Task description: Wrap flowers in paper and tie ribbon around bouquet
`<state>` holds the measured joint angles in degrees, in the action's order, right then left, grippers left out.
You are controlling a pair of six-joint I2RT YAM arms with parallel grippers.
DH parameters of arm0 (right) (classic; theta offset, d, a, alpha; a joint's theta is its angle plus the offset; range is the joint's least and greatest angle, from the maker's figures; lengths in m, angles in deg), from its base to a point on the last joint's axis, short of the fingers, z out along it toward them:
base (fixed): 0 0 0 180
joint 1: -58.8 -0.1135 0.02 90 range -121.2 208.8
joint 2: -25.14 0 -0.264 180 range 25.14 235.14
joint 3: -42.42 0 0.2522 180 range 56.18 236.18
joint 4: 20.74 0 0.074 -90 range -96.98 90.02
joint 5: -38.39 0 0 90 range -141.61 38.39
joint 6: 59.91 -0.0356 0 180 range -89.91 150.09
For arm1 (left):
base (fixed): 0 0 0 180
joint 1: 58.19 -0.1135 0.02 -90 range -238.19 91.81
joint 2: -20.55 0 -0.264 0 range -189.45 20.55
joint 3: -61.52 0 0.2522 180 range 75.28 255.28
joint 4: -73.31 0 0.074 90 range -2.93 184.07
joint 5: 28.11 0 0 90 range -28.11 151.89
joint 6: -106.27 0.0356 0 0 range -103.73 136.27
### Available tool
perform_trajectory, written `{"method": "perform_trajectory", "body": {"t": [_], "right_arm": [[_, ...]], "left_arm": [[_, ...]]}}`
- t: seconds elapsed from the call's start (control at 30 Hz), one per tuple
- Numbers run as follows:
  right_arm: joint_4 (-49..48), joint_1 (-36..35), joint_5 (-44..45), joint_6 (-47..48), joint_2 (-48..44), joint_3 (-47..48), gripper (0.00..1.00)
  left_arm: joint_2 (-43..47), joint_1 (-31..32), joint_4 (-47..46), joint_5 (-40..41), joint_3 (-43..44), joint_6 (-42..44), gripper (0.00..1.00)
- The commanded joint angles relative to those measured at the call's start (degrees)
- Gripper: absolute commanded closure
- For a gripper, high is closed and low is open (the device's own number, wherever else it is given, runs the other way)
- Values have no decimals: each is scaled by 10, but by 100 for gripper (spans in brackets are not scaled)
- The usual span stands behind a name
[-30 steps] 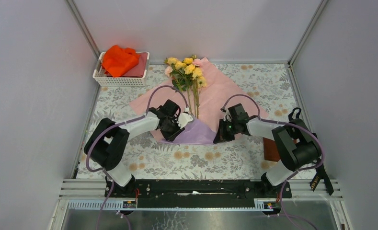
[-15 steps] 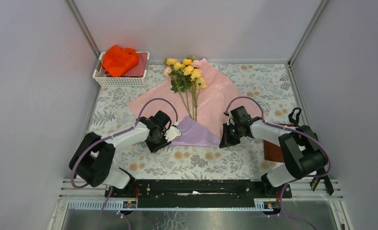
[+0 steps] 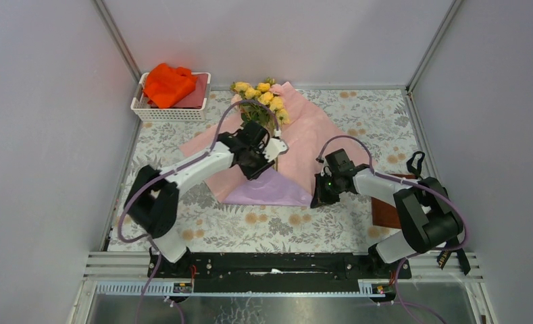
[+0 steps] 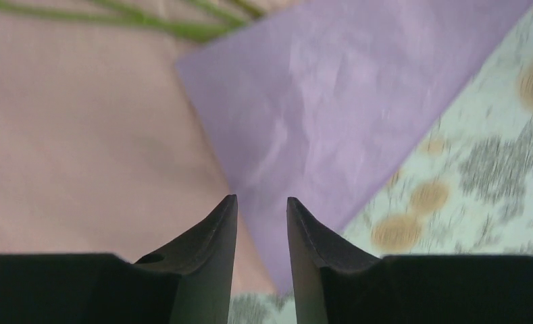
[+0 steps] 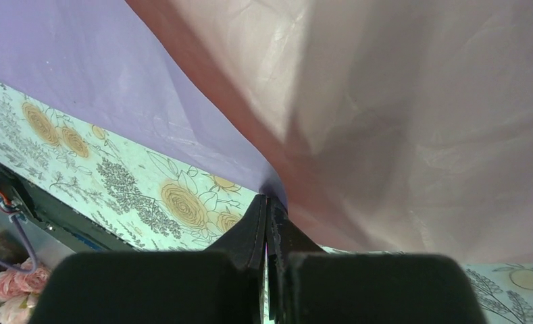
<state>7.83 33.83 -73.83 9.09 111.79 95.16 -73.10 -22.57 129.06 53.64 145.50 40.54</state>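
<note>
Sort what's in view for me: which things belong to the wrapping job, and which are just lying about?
Job:
- flowers
- paper, corner pinched by the right end effector
- ribbon, at the near right edge

Lying about:
- basket
- orange cloth in it
- brown pad

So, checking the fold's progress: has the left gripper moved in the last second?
Yes: the left gripper went away from the base rail, closer to the flowers.
</note>
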Motion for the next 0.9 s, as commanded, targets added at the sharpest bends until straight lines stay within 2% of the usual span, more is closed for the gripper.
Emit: {"method": "perform_trajectory", "body": {"t": [0.0,0.13,0.23,0.27,0.4,0.57,0.7,0.87], "right_arm": [[22,3,49,-12,-25,2,99],[18,4,63,-32,-57,-1,95],[26,7,84,-43,-89,0,88],[29,11,92,-46,-98,-2,85],[32,70,103,-84,-135,-29,59],[-5,158,95,-154,-153,-74,43],[-50,180,70,-202,-139,-109,39],[-94,191,56,-226,-112,-136,39]], "left_arm": [[-83,27,-115,-36,41,-83,60],[-126,57,-148,-29,68,-114,59],[-151,64,-167,-29,59,-117,59],[-161,64,-171,-25,54,-119,59],[-190,64,-172,-23,51,-135,59],[-190,67,-179,-27,48,-136,59],[-189,68,-179,-22,42,-131,59],[-188,68,-179,-23,39,-129,59]]}}
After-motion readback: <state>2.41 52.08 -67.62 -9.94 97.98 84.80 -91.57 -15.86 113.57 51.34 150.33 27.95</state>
